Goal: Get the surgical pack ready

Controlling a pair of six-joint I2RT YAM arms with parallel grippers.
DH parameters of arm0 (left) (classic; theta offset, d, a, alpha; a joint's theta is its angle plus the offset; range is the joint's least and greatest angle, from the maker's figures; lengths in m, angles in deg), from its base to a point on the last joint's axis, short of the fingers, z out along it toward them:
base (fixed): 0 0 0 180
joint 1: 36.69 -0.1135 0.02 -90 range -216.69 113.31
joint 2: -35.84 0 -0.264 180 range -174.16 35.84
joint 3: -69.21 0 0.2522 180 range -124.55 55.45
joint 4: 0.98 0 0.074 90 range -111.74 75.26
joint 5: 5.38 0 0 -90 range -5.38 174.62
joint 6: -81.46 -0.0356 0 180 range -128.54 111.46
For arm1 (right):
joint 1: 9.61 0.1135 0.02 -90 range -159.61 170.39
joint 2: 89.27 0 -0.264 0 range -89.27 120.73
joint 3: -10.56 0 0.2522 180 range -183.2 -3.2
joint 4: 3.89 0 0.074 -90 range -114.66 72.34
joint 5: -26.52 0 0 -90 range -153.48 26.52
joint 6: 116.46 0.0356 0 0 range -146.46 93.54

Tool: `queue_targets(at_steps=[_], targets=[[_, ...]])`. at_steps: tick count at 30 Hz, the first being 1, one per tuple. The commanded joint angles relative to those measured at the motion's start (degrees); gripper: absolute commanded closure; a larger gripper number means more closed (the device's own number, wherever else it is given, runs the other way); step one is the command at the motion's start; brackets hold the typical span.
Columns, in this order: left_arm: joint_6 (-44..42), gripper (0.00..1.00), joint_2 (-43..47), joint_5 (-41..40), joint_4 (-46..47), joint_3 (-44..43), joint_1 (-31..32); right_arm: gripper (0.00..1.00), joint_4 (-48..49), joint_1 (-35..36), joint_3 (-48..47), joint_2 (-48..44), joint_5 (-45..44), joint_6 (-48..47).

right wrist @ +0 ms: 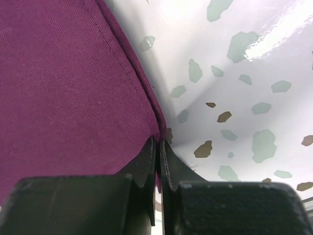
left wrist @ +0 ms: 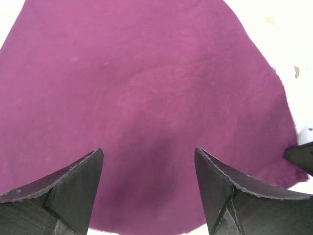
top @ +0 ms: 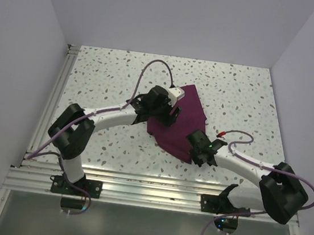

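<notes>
Robot lab bench cell, not a domestic or retail space. What shows it:
- plain white panels (top: pixel 175 16) box the table in at the back and on both sides
- speckled terrazzo-pattern tabletop (top: pixel 245 99)
- aluminium extrusion rail (top: pixel 154 187) along the near edge, and a side rail (top: pixel 52 104) up the left edge
- left arm (top: pixel 108 116) and right arm (top: pixel 245 165), both white and black, bolted to the near rail on black base plates (top: pixel 74 186)
- exposed purple cables (top: pixel 151 68) looping off both arms
- green status light (top: pixel 207 140) on the right arm's wrist
- bare sheet-metal panel (top: pixel 143 230) in front of the rail
- one maroon cloth (top: pixel 191 111) laid on the tabletop under the arms
</notes>
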Motion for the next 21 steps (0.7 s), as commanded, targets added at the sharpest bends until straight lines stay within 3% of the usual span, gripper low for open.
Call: queue_targets(at_steps=[1, 14, 21], targets=[[-4.7, 0.22, -3.8, -2.9, -3.8, -5.7, 2.8, 1.00, -5.9, 0.2, 2.8, -1.3, -2.3, -2.2], [-9.2, 0.25, -14.3, -9.8, -10.0, -17.1, 6.1, 1.00, -4.6, 0.2, 5.2, -5.1, -2.0, -4.6], [-10.2, 0.33, -18.4, -13.0, -12.2, -19.2, 7.6, 1.00, -4.6, 0.2, 5.5, -6.4, -2.2, -6.0]])
